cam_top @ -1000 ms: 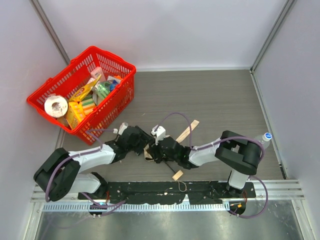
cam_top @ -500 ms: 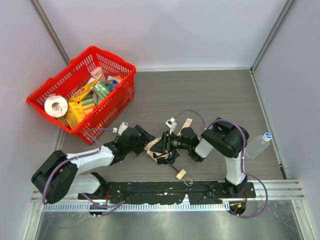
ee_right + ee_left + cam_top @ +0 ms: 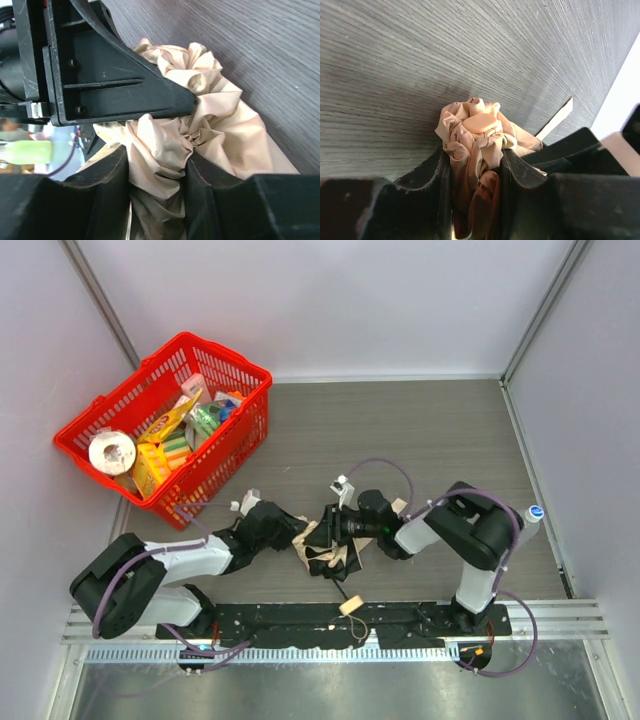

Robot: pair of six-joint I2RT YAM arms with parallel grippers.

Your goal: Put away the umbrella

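Near edge of surface | we pinch the bunched umbrella | left tool and right tool both clamped on its fabric

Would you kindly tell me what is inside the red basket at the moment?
Inside the red basket lie a white roll, a yellow packet, a green pack and a striped pack. Whatever lies beneath these is covered and cannot be seen.
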